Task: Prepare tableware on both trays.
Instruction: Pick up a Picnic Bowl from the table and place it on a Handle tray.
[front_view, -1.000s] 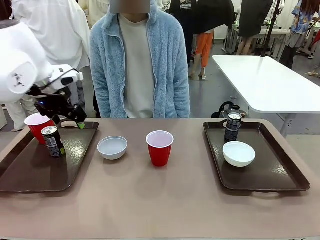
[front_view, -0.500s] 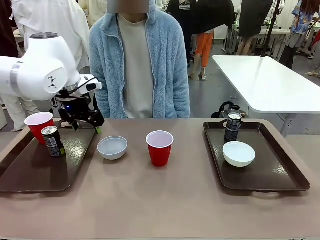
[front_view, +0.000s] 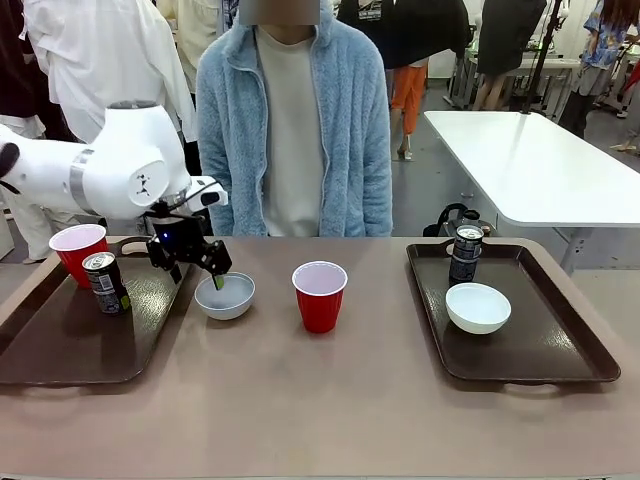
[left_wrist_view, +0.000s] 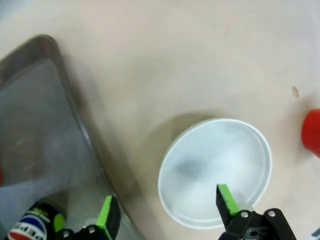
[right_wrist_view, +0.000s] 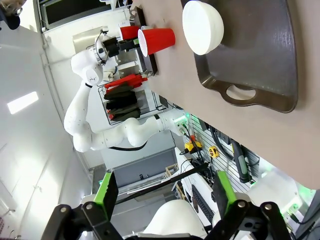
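A small white bowl (front_view: 225, 295) sits on the bare tabletop just at 3 o'clock of the left tray (front_view: 60, 340), which carries a red cup (front_view: 78, 251) and a dark can (front_view: 105, 283). The left gripper (front_view: 196, 268) hovers over the bowl's rim, jaws spread wide, holding nothing. At the bowl's 3 o'clock stands another red cup (front_view: 320, 295). The right tray (front_view: 540, 355) holds a white bowl (front_view: 478, 307) and a can (front_view: 466, 254). The right gripper (right_wrist_view: 162, 192) is spread and empty.
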